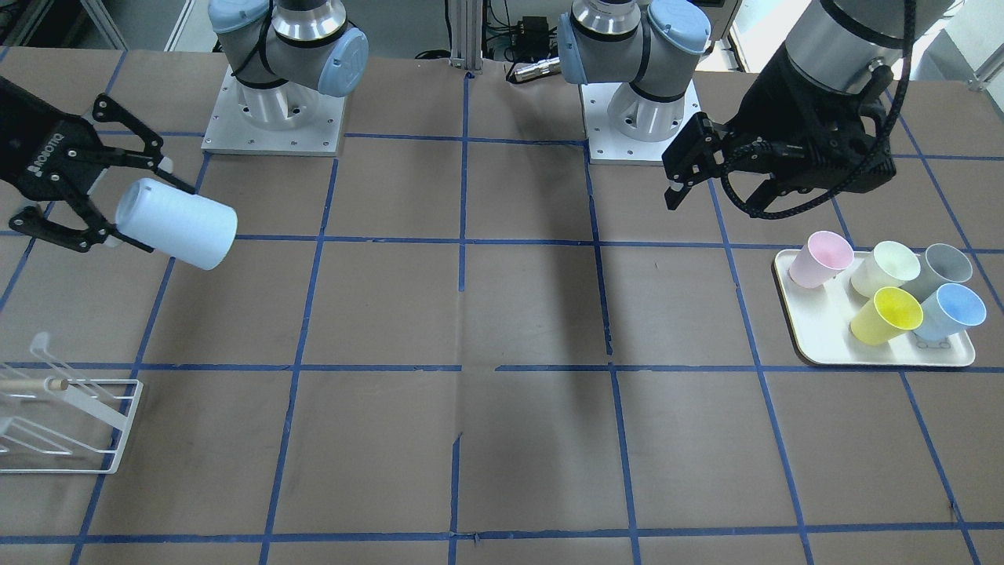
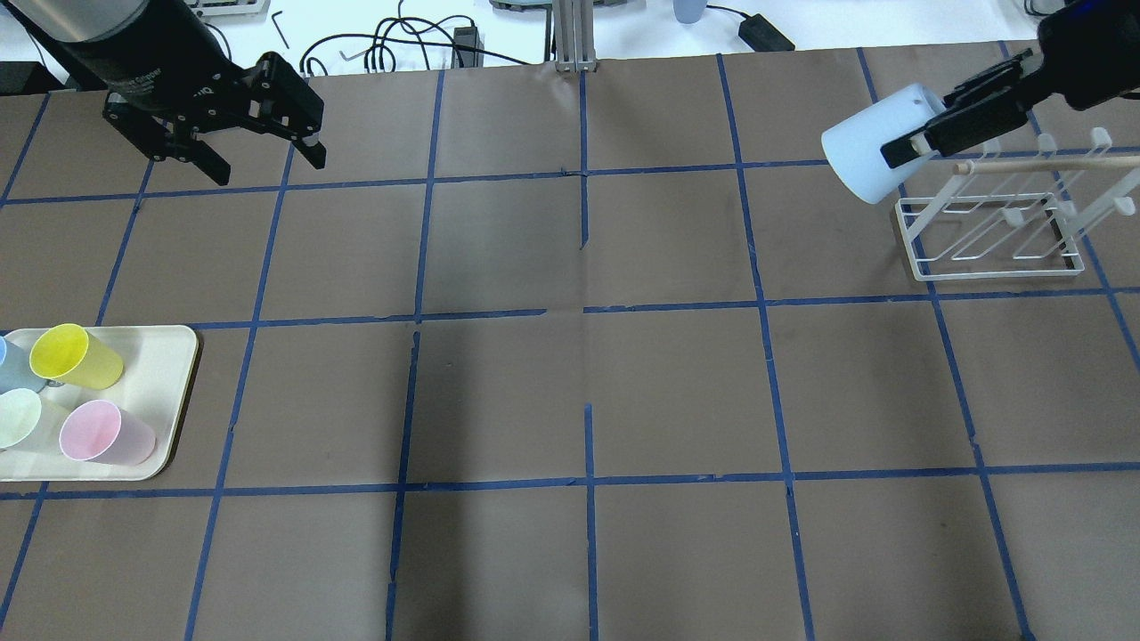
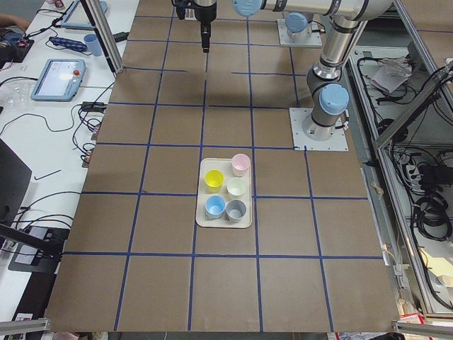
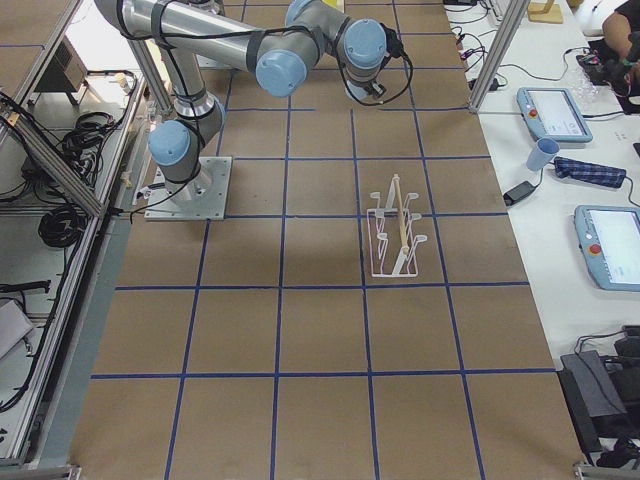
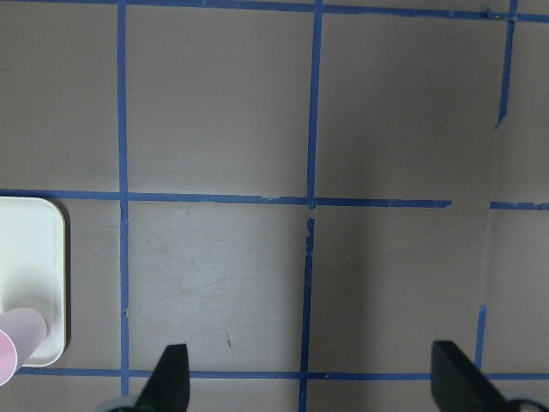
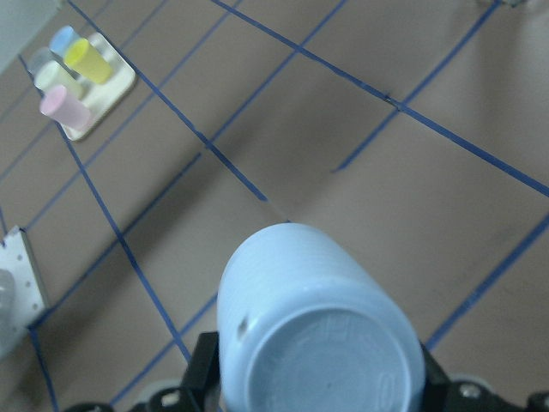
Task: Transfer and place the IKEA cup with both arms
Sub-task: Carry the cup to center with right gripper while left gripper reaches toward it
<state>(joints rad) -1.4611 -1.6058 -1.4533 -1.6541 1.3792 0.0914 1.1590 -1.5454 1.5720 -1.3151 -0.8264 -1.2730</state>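
My right gripper (image 1: 153, 216) is shut on the pale blue IKEA cup (image 1: 179, 224) and holds it tilted on its side above the table, its open mouth pointing toward the table's middle. In the overhead view the cup (image 2: 866, 153) hangs just beside the white rack (image 2: 989, 233). The right wrist view shows the cup's base (image 6: 319, 343) between the jaws. My left gripper (image 2: 267, 160) is open and empty, raised over the table's far left part. Its fingertips (image 5: 171, 378) show above bare table.
A white tray (image 1: 816, 341) on my left side holds pink (image 1: 820, 259), pale green (image 1: 885, 268), grey (image 1: 941, 268), yellow (image 1: 886, 315) and a second blue cup (image 1: 951, 311). The wire rack (image 1: 74, 424) has a wooden bar. Blue tape lines grid the brown table.
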